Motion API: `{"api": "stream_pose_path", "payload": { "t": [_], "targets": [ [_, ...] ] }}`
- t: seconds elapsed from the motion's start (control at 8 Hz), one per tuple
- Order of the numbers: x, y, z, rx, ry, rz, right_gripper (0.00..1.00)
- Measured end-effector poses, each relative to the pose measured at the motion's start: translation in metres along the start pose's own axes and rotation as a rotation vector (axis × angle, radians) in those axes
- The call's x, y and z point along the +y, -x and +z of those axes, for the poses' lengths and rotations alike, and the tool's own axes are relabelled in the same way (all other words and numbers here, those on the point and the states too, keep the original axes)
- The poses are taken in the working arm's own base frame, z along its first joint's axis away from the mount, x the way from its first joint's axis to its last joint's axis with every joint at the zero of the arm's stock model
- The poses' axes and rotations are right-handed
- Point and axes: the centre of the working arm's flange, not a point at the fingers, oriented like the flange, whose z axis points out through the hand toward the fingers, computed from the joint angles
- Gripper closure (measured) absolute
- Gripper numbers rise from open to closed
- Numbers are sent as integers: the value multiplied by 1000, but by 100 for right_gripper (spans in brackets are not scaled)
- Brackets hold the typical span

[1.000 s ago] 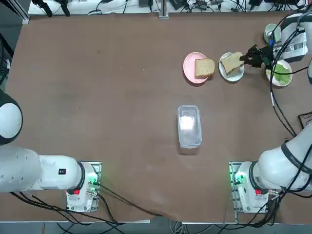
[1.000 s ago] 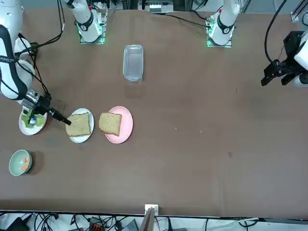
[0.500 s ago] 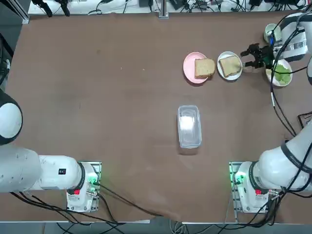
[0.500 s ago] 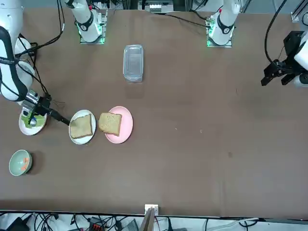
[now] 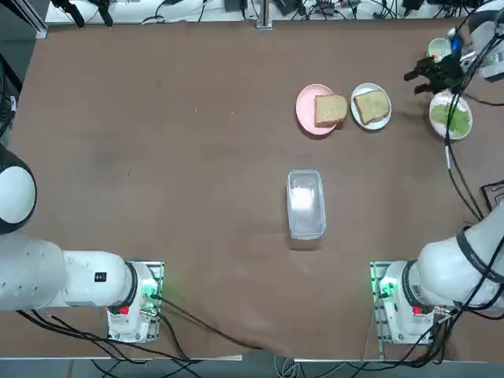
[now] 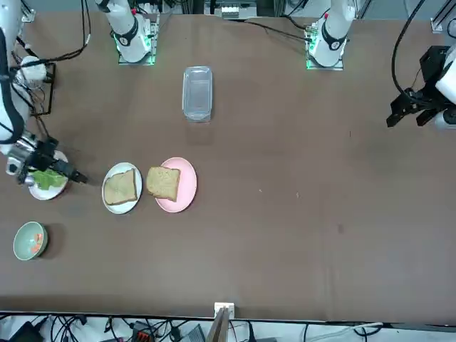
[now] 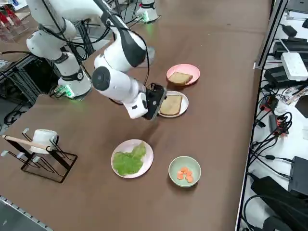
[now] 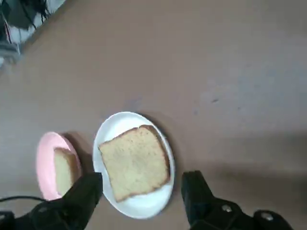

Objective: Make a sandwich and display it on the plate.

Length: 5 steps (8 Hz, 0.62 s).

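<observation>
My right claw (image 8: 143, 191) hung spread wide and empty above the table, beside the white plate (image 5: 361, 117) that carried one square slice of bread (image 5: 372, 103). A second slice (image 5: 331, 109) lay on the pink plate (image 5: 304, 102) just beside it, and the lettuce (image 5: 452, 117) waited on another white plate (image 6: 37, 194), at the far right edge of my reach, near a pale-green cup of orange pieces (image 7: 185, 173). No sandwich was built yet: one slice sat flat on the display plate, its filling and lid apart from it.

The next move, as I judged it, was the lettuce. Limp leaves tear or slip, so I would pinch low at the thick middle of the heap, lift straight up and lay it square on the bread without nudging the plate.
</observation>
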Motion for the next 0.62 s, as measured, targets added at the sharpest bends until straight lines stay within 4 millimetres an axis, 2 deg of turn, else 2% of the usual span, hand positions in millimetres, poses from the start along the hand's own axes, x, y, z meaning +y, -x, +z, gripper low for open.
{"api": "stream_pose_path", "payload": {
  "t": [0.25, 0.38, 0.62],
  "targets": [
    [-30, -19, -37, -46, 98, -105, 0],
    [-54, -25, -42, -65, 114, -83, 0],
    [-116, -31, -30, -81, 125, 43, 0]
  ]
}}
